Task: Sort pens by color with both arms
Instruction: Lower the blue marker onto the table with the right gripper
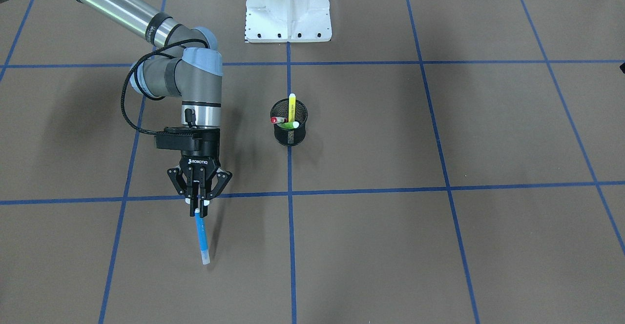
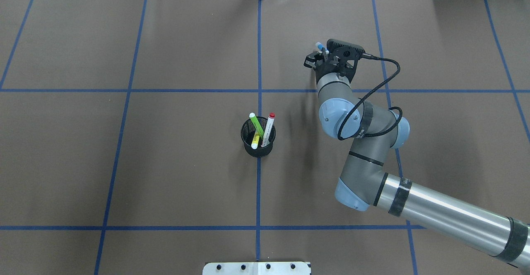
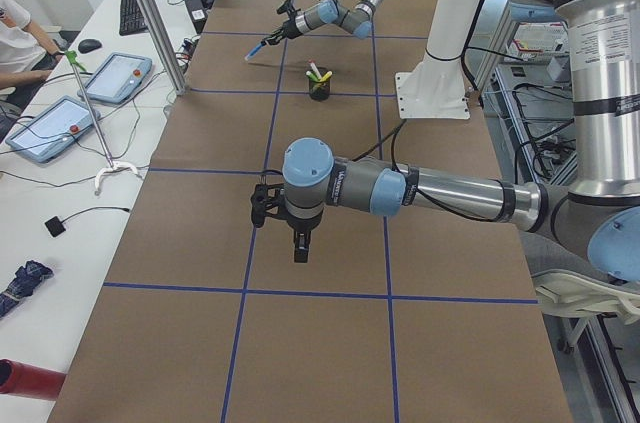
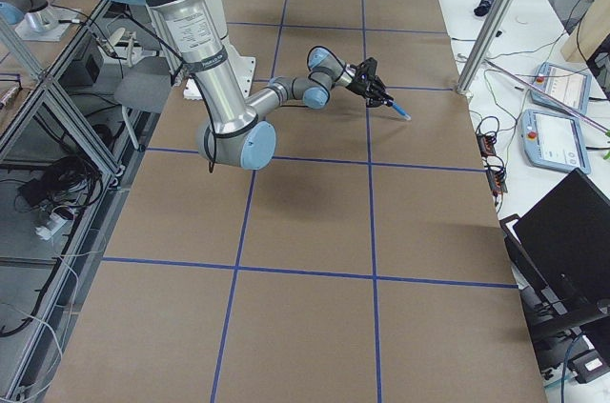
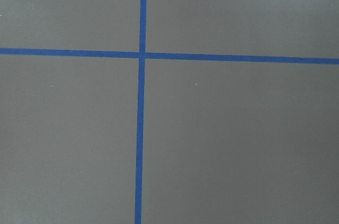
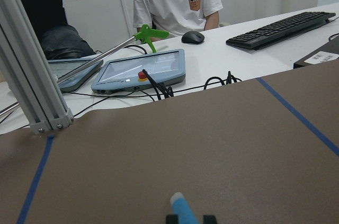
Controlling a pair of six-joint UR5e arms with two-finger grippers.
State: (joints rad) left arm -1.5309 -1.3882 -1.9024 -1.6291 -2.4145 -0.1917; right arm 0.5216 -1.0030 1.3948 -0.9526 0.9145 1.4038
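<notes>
My right gripper (image 1: 199, 211) is shut on the top end of the blue pen (image 1: 201, 238), which hangs tip down over the table, away from the cup. The blue pen also shows in the overhead view (image 2: 321, 47) and the right wrist view (image 6: 183, 211). The black mesh cup (image 1: 289, 136) stands at the table's middle and holds the yellow pen (image 1: 291, 105), the red-and-white pen (image 1: 278, 119) and the lime green pen (image 1: 292, 125). My left gripper (image 3: 300, 246) shows only in the exterior left view, pointing down over the table far from the cup; I cannot tell whether it is open.
The white pedestal base (image 1: 288, 11) stands at the robot's side of the table. Blue tape lines (image 5: 141, 128) grid the brown surface. Beyond the far edge are an aluminium post (image 6: 32, 75), tablets (image 6: 140, 70), cables and seated people.
</notes>
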